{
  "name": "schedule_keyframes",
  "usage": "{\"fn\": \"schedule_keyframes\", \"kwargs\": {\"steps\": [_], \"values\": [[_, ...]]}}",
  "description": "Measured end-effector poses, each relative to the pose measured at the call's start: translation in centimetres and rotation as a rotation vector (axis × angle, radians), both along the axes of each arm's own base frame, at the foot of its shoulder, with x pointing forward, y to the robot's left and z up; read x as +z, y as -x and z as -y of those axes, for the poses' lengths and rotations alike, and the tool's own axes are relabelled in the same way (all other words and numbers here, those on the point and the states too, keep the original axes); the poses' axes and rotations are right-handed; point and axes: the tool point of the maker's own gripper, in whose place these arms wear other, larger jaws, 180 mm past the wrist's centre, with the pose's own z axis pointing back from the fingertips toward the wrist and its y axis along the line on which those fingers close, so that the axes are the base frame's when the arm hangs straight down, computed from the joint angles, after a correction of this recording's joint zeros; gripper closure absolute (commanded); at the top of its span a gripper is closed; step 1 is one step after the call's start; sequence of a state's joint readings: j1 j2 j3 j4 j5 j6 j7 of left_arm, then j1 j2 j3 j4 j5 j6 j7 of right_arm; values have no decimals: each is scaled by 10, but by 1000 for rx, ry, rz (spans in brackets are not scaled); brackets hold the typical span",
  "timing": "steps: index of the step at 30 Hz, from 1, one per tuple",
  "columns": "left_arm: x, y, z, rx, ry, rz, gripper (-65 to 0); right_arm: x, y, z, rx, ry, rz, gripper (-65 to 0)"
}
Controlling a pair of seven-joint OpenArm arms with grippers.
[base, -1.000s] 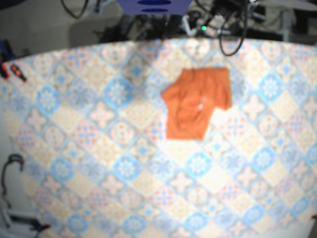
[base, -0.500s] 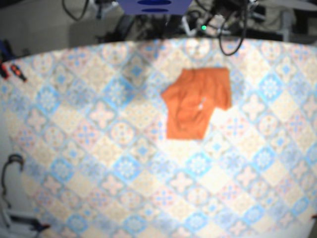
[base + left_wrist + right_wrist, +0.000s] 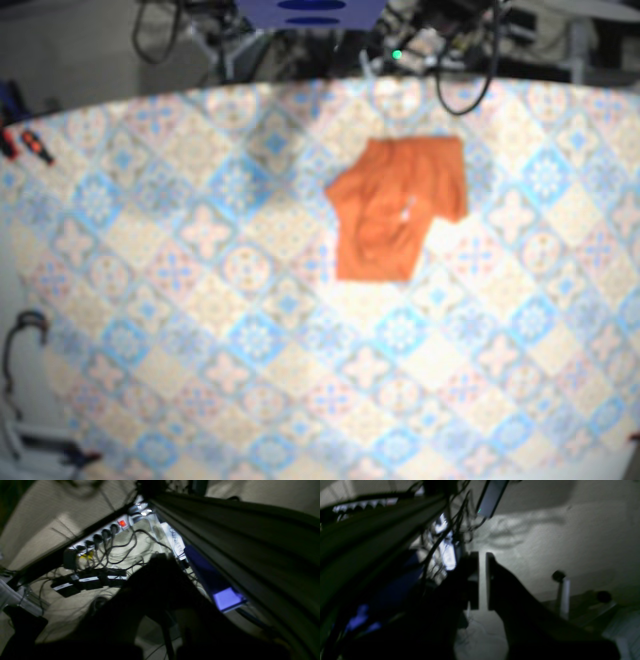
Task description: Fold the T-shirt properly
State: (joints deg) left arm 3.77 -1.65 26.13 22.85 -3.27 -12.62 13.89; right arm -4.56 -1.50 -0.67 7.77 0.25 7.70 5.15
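Note:
The orange T-shirt (image 3: 395, 215) lies folded into a compact shape on the patterned tablecloth (image 3: 200, 330), right of centre toward the far edge. Parts of both arms appear at the top of the base view. The right wrist view is dark and looks at the floor beside the table. There my right gripper (image 3: 482, 580) holds nothing, and its fingers (image 3: 472, 580) stand parallel with only a thin slit of light between them. In the left wrist view my left gripper (image 3: 161, 562) is a black silhouette, and its jaws cannot be made out.
Red-handled tools (image 3: 25, 145) lie at the table's far left. A cable loop (image 3: 20, 340) hangs off the near left corner. A power strip (image 3: 100, 536) with several plugs and tangled cables lies on the floor. A blue object (image 3: 310, 12) sits beyond the far edge.
The T-shirt has not moved. Cables and gear behind the table's far edge have shifted slightly to the left.

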Motion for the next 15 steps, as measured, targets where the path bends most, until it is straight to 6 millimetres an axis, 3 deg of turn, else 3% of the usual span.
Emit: {"fn": "schedule_keyframes", "kwargs": {"steps": [3,6,9,15], "values": [[0,0,1,2,2,-1,-68,0,-8,4,0,6,17,-53],[0,-1,2,0,2,0,-88,0,-2,-5,-1,-7,5,-53],[0,-1,2,-1,2,0,-87,1,5,-9,2,-23,-6,-53],[2,-13,4,24,34,71,-82,1,-2,-10,4,-14,9,-53]]}}
